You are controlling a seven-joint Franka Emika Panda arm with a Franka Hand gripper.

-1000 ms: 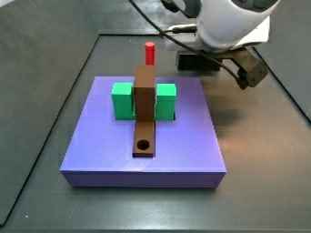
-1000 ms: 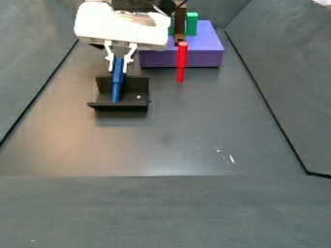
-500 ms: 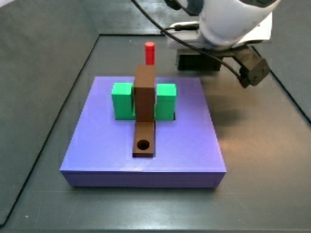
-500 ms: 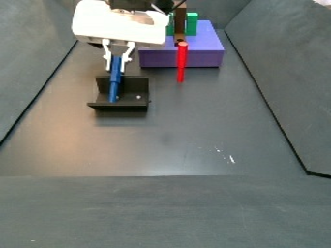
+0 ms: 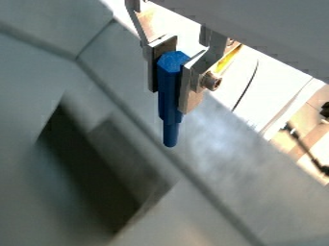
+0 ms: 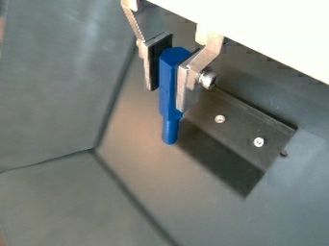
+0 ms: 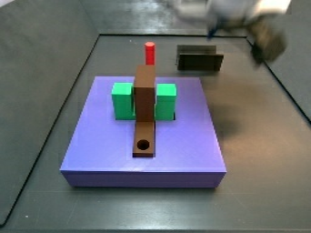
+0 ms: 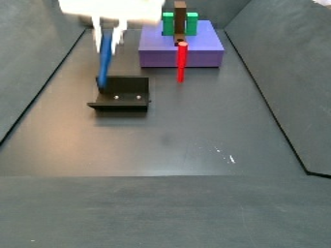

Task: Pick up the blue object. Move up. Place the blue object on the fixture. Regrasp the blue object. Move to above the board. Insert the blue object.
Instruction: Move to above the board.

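Note:
My gripper (image 8: 110,31) is shut on the upper end of the blue object (image 8: 104,60), a slim peg that hangs tilted above the fixture (image 8: 120,96). Both wrist views show the blue object (image 5: 168,96) (image 6: 170,91) clamped between the silver fingers (image 5: 195,75) (image 6: 188,77), its thin tip free in the air. A wrist view shows the fixture (image 6: 241,137) below and to the side. In a side view the gripper (image 7: 266,40) is a blur high at the back right, near the fixture (image 7: 199,60). The purple board (image 7: 183,138) lies in the middle.
On the board stand two green blocks (image 7: 124,100) and a long brown bar (image 7: 145,109) with a round hole near its front end. A red peg (image 7: 149,53) (image 8: 181,60) stands upright beside the board. Dark walls enclose the floor.
The gripper has risen with the blue object, whose tip has lifted off the fixture. The arm is motion-blurred in a side view.

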